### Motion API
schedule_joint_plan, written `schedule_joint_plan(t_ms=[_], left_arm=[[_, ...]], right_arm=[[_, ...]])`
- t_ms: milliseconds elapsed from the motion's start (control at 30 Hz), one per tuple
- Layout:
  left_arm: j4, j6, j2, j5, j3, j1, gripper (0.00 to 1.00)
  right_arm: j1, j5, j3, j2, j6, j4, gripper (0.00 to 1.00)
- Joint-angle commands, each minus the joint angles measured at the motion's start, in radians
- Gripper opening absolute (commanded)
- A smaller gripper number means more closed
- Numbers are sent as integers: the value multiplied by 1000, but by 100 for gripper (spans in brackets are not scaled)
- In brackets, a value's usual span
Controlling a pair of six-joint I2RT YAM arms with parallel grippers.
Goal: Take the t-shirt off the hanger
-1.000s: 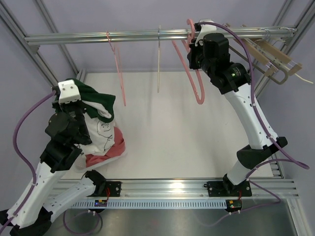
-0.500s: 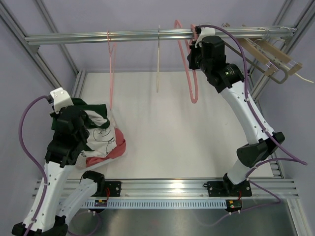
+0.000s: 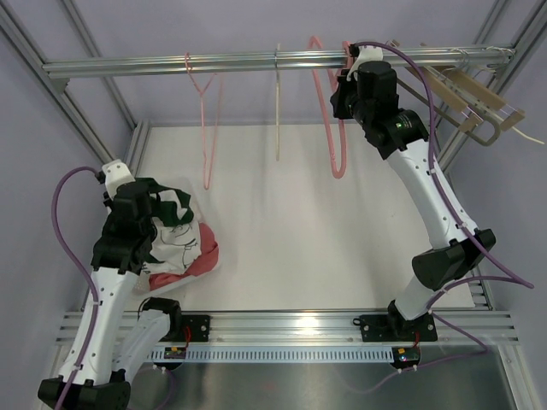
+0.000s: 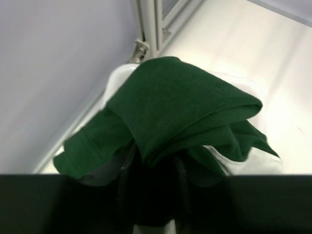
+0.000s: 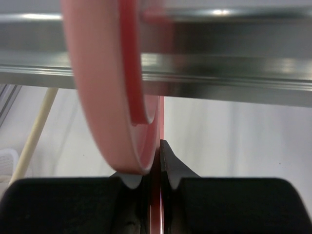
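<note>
While the right fingers [image 5: 171,168] clench the thick pink plastic hanger [image 5: 97,87] at the aluminium rail [image 5: 234,73], the green-and-white t-shirt [image 4: 185,107] cloaks the left fingers [image 4: 127,190], hiding their state.

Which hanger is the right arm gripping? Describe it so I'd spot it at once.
Find the silver metal rail running across the top. Right of its middle, beside the right hand, hangs a thick salmon-pink plastic hanger. It is chunkier than the thin pink hanger and the slim cream hanger further left.

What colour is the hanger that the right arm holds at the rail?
Pink. The hanger shows best in the right wrist view, close up.
</note>
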Motion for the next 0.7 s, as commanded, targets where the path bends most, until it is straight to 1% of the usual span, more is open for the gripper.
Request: schedule_joint_plan(t_ms=[0,33,67,167,200,233,267,433,667], left_arm=[[2,-73,-5,92,-23,11,37],[3,-77,-3,94,-23,15,40],[3,-80,-2,103,-28,18,48],[2,-90,6,150,-31,34,65],[3,-95,3,163,-26,37,81],[5,-109,-22,175,-23,37,91],[5,-115,-37,204,-16,37,98],[-13,-135,-143,258,78,37,99],[-29,-146,-270,371,138,37,99]], right_arm=[[-4,-38,-35,-58,43,46,0],[-3,-41,-76,-63,45,53,0],[-4,-38,-93,-69,47,67,0],[-3,-37,-127,-83,48,73,0],[-4,-37,-132,-86,47,73,0],[-4,-37,-143,-89,45,75,0],[-4,-32,-149,-92,42,81,0],[-3,-22,-176,-120,37,99,0],[-3,-21,-213,-164,57,112,1]])
